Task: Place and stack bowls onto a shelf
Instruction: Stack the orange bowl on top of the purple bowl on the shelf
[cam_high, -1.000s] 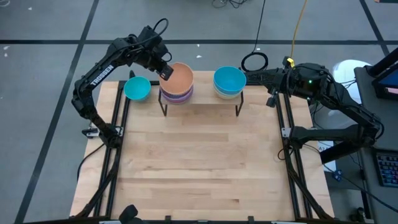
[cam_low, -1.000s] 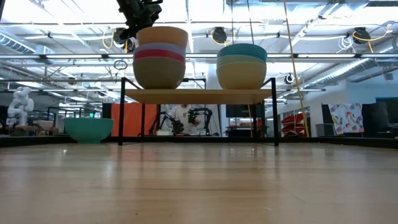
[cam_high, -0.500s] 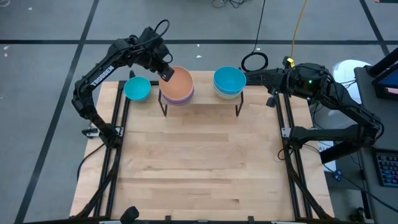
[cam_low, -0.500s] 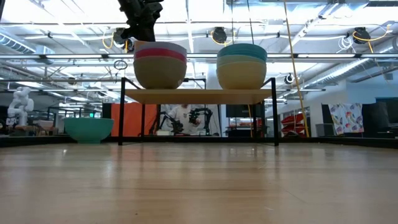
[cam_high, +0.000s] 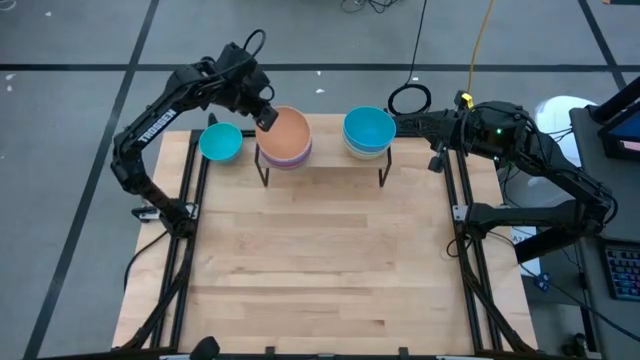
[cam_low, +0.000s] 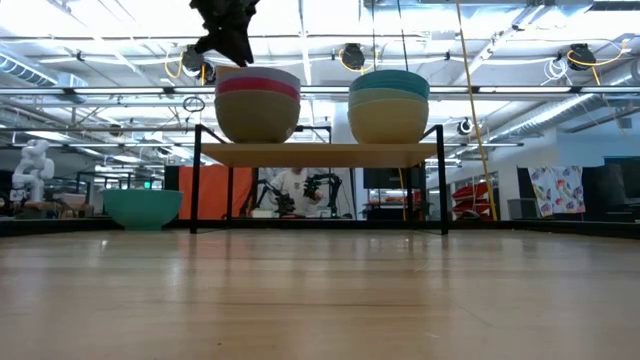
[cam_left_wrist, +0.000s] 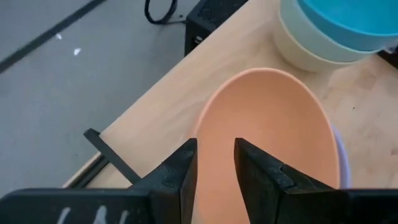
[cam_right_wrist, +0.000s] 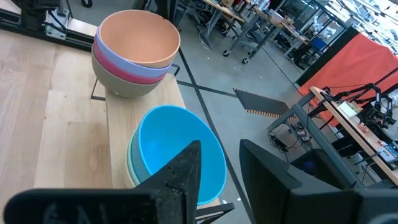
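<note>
On the shelf (cam_high: 322, 163) (cam_low: 320, 153) stand two stacks. The left one has the orange bowl (cam_high: 286, 129) (cam_left_wrist: 273, 124) nested in lavender, magenta and olive-grey bowls (cam_low: 257, 105) (cam_right_wrist: 127, 65). The right one has a cyan bowl (cam_high: 369, 127) (cam_right_wrist: 177, 152) on mint and cream bowls (cam_low: 388, 105). A second cyan bowl (cam_high: 220, 142) (cam_low: 143, 208) sits on the table, left of the shelf. My left gripper (cam_high: 265, 115) (cam_low: 237, 55) (cam_left_wrist: 215, 165) is open, its fingers on either side of the orange bowl's far-left rim, just above it. My right gripper (cam_high: 398, 125) (cam_right_wrist: 221, 165) waits open beside the right stack.
Black rails (cam_high: 190, 215) run along the table's left and right edges (cam_high: 462, 215). The shelf stands at the far edge on thin black legs (cam_low: 197, 180). The wide wooden tabletop (cam_high: 320, 260) lies in front of the shelf, toward the near edge.
The orange bowl, held tilted above the left stack a second ago, has come down and now sits level, nested in the lavender bowl. My left gripper has opened and is now a little above the rim.
</note>
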